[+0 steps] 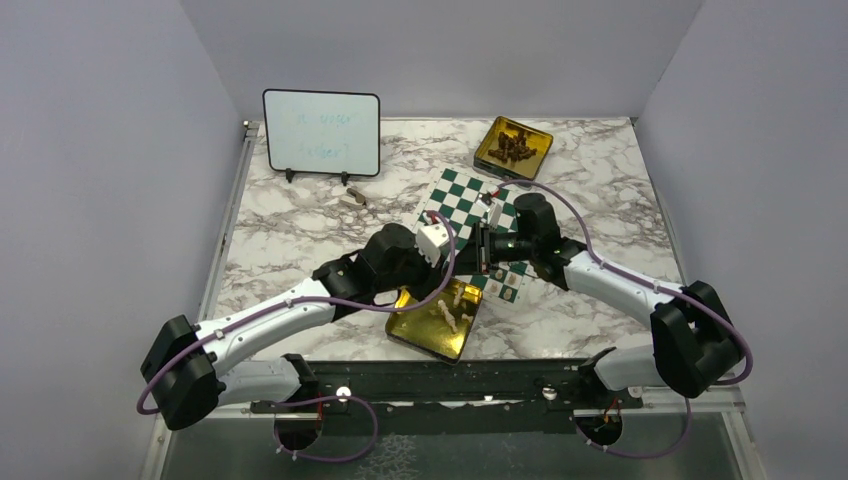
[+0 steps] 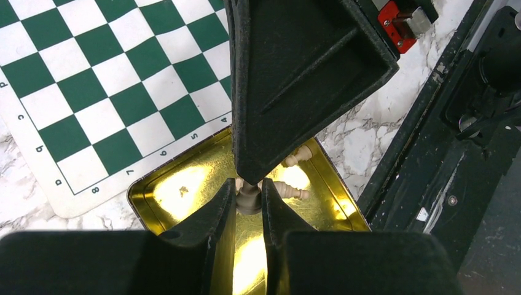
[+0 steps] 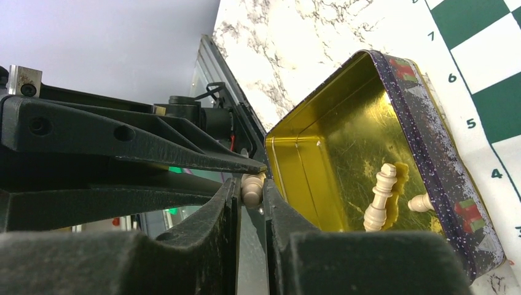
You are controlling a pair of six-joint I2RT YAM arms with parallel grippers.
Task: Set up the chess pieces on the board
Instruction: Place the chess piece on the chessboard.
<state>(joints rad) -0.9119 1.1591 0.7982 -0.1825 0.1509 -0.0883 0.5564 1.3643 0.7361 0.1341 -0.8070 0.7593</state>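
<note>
The left claw (image 2: 249, 206) is pinched tight on a little cream piece (image 2: 249, 198), low centre of its wrist view. Its fingers are nearly together with only the piece between them. The right claw (image 3: 250, 200) is squeezed in on a piece too, low centre of its own view. As far as I can tell it's the same one, since each wrist cam shows the other claw's black finger coming in tip-first at that spot. From above, the two claws meet nose to nose mid-frame, so the piece is up in the air between them, not on the board (image 1: 462, 198).

Right below them is an open gold tin (image 2: 184, 190) with a few spare pieces (image 3: 381, 196) lying inside. It sits right up against the numbered edge of the board.

The board is green and white, lies skewed in the upper middle of the top view, and the arms hide part of it. Just off its upper right corner is a second tin (image 1: 538, 148) holding dark pieces. A whiteboard (image 1: 322, 133) stands at upper left on the marble table (image 1: 300, 230).
</note>
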